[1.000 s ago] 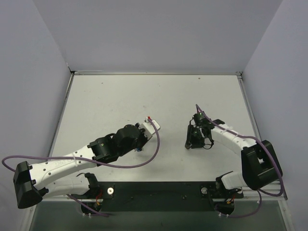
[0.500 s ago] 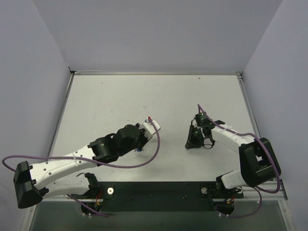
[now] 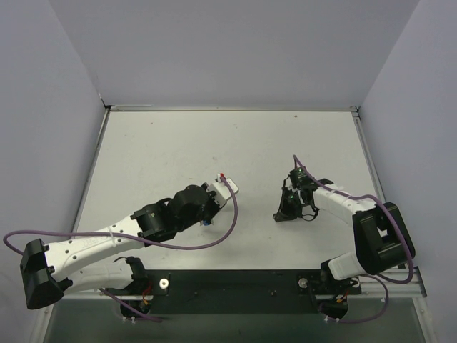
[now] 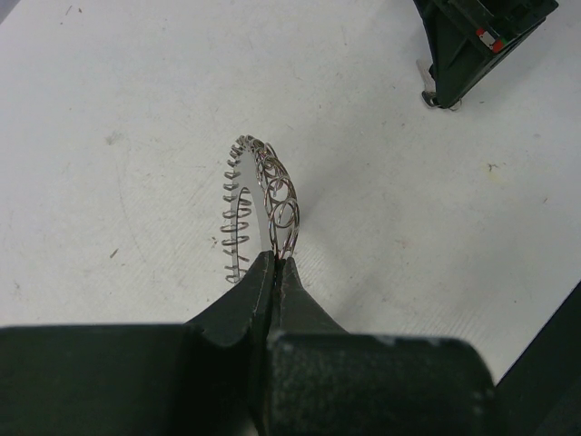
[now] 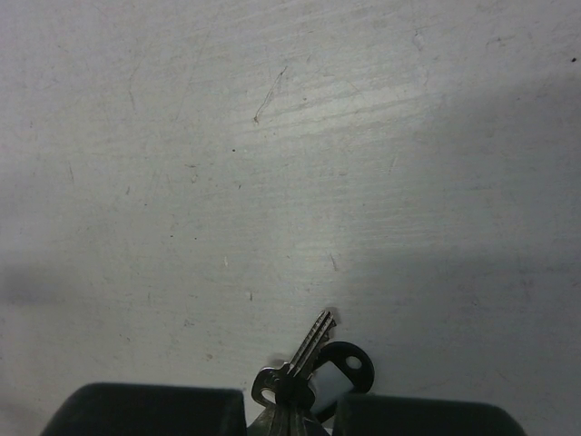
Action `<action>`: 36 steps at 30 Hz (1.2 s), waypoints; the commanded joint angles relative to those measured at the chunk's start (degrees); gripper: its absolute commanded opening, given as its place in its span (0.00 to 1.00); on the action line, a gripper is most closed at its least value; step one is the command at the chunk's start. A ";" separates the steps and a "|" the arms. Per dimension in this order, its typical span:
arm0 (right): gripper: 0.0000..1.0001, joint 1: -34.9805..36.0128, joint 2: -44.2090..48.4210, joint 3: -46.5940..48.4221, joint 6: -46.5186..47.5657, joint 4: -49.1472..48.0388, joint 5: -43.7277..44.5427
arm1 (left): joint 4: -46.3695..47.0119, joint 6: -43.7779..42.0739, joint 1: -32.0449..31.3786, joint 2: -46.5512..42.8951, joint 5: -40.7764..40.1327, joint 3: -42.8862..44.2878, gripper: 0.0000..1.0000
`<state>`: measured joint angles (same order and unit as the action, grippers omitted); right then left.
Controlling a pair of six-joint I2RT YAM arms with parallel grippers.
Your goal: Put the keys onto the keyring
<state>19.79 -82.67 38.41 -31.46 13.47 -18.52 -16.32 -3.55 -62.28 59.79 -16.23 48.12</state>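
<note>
Left gripper (image 4: 274, 263) fingers pressed together, pinching keyring (image 4: 269, 193); loop sticks out past the tips. Right gripper (image 5: 289, 407) pinches key (image 5: 307, 356), blade poking beyond the tips. Probably best to bring key to loop slowly; grip looks shallow.

Even, soft light; faint shadows.

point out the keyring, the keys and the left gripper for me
keyring (image 4: 277, 193): left wrist view, on the coiled links just beyond the fingertips
keys (image 5: 310, 352): right wrist view, on the silvery blade of one key
left gripper (image 4: 272, 265): left wrist view, at the shut fingertips pinching the keyring
</note>
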 commanded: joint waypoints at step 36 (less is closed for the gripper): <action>0.00 12.20 19.12 18.36 24.71 -3.44 -30.77 | 0.67 -0.67 -0.30 -1.69 6.65 3.74 0.00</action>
<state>31.88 -65.98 54.87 -7.44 14.81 -39.42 -18.41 -3.73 -62.30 60.03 -10.85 49.87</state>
